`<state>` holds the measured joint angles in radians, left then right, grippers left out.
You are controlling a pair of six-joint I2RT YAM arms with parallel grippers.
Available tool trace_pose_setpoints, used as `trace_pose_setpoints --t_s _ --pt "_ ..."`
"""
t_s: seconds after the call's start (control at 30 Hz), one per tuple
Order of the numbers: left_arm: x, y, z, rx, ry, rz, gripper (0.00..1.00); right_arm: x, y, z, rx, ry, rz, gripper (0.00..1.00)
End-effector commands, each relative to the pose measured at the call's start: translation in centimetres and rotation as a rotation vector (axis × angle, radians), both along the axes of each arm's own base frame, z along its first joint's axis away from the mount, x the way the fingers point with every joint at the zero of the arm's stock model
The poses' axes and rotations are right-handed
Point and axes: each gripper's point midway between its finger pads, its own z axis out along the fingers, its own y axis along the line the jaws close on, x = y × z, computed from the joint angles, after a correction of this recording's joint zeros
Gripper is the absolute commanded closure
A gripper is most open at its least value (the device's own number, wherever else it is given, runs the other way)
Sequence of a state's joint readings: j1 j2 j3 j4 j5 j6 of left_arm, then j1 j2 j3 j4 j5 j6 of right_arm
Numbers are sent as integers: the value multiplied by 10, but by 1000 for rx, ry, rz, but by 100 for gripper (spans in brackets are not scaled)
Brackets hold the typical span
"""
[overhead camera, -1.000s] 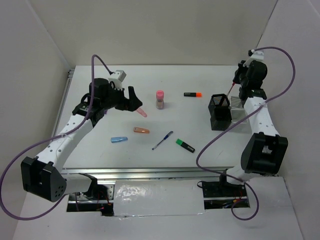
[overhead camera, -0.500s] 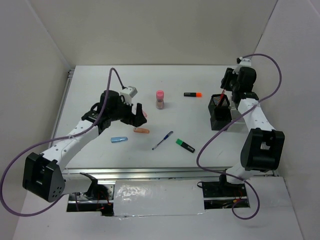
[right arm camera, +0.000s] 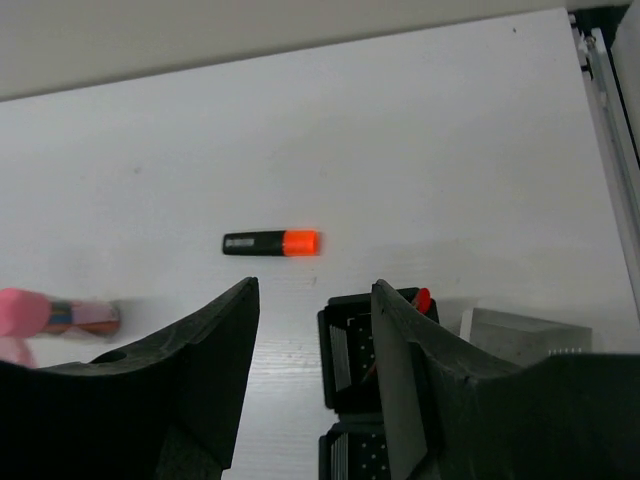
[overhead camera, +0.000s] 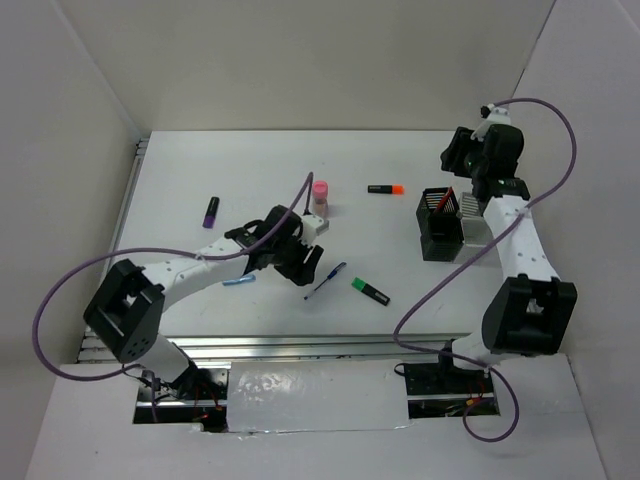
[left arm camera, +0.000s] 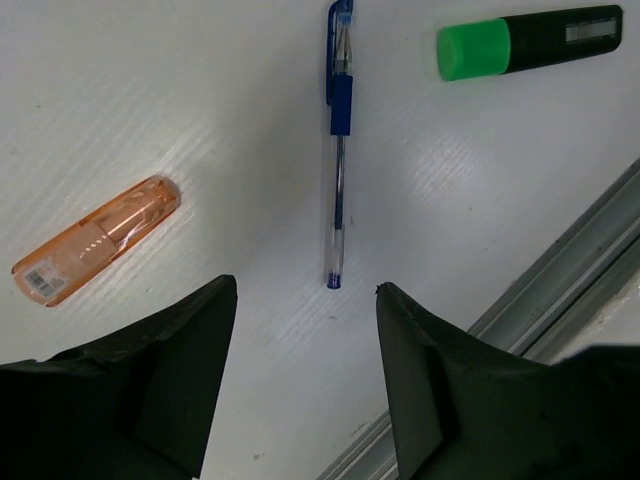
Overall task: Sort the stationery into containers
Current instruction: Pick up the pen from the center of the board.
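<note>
Blue pen (left arm camera: 338, 150): laid flat on the table (left arm camera: 150, 100), just ahead of the left hand (left arm camera: 305, 380), which is spread and empty. Judged light, stiff and slick-barrelled; best taken across the blue grip sleeve. Right hand (right arm camera: 315, 370) is spread and empty, near the mesh cup (right arm camera: 350, 340).

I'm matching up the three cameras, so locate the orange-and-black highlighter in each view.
Top external: the orange-and-black highlighter lies right of centre in the upper half, just left of the square black mesh pen cup.
Left wrist: not in it.
Right wrist: mid-picture, above and left of the cup.
Shared landmark: the mesh cup, seen in the top and right wrist views.
</note>
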<state>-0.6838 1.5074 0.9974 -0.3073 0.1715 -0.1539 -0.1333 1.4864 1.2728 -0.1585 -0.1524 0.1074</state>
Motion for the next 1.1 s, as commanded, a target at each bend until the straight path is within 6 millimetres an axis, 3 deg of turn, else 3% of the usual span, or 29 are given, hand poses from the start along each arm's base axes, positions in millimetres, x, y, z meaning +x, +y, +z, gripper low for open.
trace_pose_setpoints --t_s 0.0,0.17,0.27,0.37,0.63,0.73,0.83,0.93,1.03,1.07 --pt "17 -12 4 34 -44 -20 31 -33 20 74 44 -120 67 44" --pt "13 -32 -16 87 -26 -75 39 -64 33 87 45 -139 106 44" --pt "13 -37 -27 135 -19 -81 46 -70 34 89 48 -136 106 44" --pt "10 -38 -40 179 11 -99 56 -75 32 94 55 -142 103 44" --pt "1 -25 -82 291 92 -98 58 -80 32 93 72 -140 103 45" --pt "-6 -23 -89 292 120 -117 64 -84 35 97 73 -149 116 45" --pt "-11 -25 -86 271 129 -129 79 -86 41 97 86 -143 129 46" --pt "-7 -29 -66 212 94 -122 92 -92 50 93 122 -138 155 46" --pt "9 -33 -21 75 15 -81 100 -98 71 86 168 -113 224 45" --pt "15 -34 6 19 -39 -68 100 -100 80 84 192 -101 253 44"
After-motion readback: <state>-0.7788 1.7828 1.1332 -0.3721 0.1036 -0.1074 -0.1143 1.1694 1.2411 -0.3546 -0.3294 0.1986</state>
